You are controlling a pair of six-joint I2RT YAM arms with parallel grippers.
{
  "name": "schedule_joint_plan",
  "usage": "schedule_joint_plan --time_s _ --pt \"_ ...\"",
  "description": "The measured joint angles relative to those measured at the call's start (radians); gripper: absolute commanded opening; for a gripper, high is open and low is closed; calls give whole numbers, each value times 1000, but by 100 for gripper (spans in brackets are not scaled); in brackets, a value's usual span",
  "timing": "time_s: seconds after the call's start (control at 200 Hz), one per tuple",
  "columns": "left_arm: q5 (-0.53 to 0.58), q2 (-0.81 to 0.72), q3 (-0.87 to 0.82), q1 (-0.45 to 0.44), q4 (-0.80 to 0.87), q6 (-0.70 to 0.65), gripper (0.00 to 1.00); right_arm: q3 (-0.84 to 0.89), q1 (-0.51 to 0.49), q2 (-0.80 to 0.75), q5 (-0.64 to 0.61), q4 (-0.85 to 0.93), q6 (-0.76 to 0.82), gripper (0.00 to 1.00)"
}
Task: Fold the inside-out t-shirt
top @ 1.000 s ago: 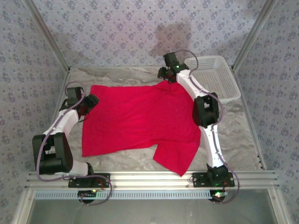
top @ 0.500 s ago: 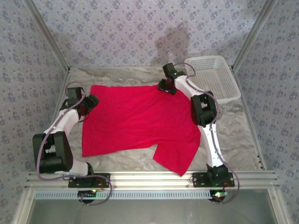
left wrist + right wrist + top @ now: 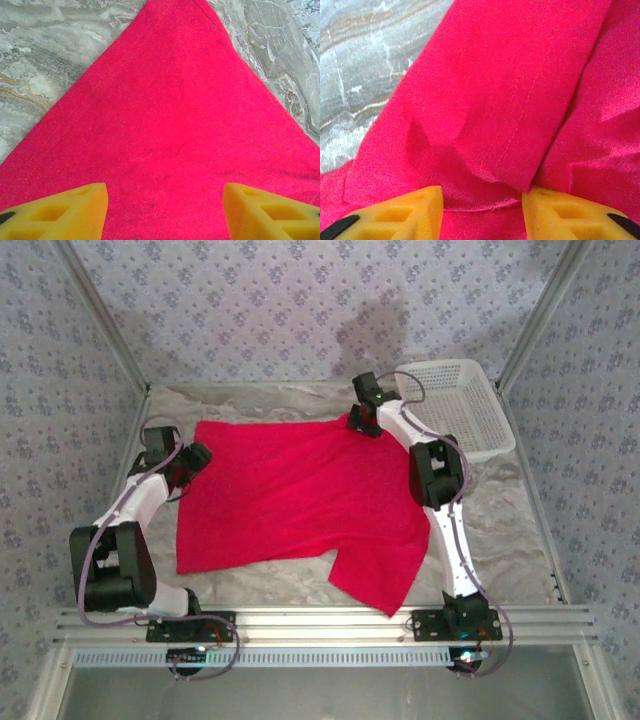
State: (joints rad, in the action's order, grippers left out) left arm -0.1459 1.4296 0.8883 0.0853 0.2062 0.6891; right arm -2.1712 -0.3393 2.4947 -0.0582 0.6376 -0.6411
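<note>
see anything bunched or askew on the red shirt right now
Yes: the t-shirt lies mostly flat, but its far sleeve is doubled over, hem showing, bunched at the right gripper. Its near sleeve juts out at an angle.

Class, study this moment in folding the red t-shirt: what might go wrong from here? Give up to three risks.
1. The right gripper straddles a bunched fold at the far edge of the t-shirt; it may pinch several layers and spoil the fold.
2. The left gripper stands open over flat cloth near a corner; it could close on nothing.
3. With cloth between the right fingers alone, a lift may drag the t-shirt askew.
</note>
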Motion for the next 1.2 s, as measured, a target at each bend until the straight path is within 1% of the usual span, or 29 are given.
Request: schedule_joint_plan --time_s 0.05,0.115,0.155,0.26,0.325,0.365,0.415,0.45,0.565,0.63,0.665,1.079,1.139,1.199 --pt "0 0 0 0 0 0 62 -23 0 14 -9 6 -5 29" --pt "0 0 1 0 0 0 62 -40 2 29 -17 10 -10 15" --pt "0 0 1 0 0 0 62 -44 2 33 -20 13 -3 11" --pt "0 0 1 0 0 0 62 -50 1 33 -26 21 -10 10" --pt "0 0 1 0 0 0 62 -54 0 33 -33 31 -9 13" --pt "0 0 1 0 0 0 62 -60 -1 33 -36 41 -7 20" --pt "0 0 1 0 0 0 62 -68 -3 33 -44 56 0 38" --pt "0 0 1 0 0 0 62 -77 -3 33 -50 71 0 41" --pt "0 0 1 0 0 0 62 -104 -8 33 -63 95 22 39" --pt "0 0 1 0 0 0 62 -109 -8 33 -62 98 33 34" --pt "0 0 1 0 0 0 62 -109 -8 33 -61 100 39 32" --pt "0 0 1 0 0 0 62 -109 -6 33 -58 108 47 33" --pt "0 0 1 0 0 0 62 -109 -5 34 -58 107 47 32" --pt "0 0 1 0 0 0 61 -109 -3 34 -58 107 48 27"
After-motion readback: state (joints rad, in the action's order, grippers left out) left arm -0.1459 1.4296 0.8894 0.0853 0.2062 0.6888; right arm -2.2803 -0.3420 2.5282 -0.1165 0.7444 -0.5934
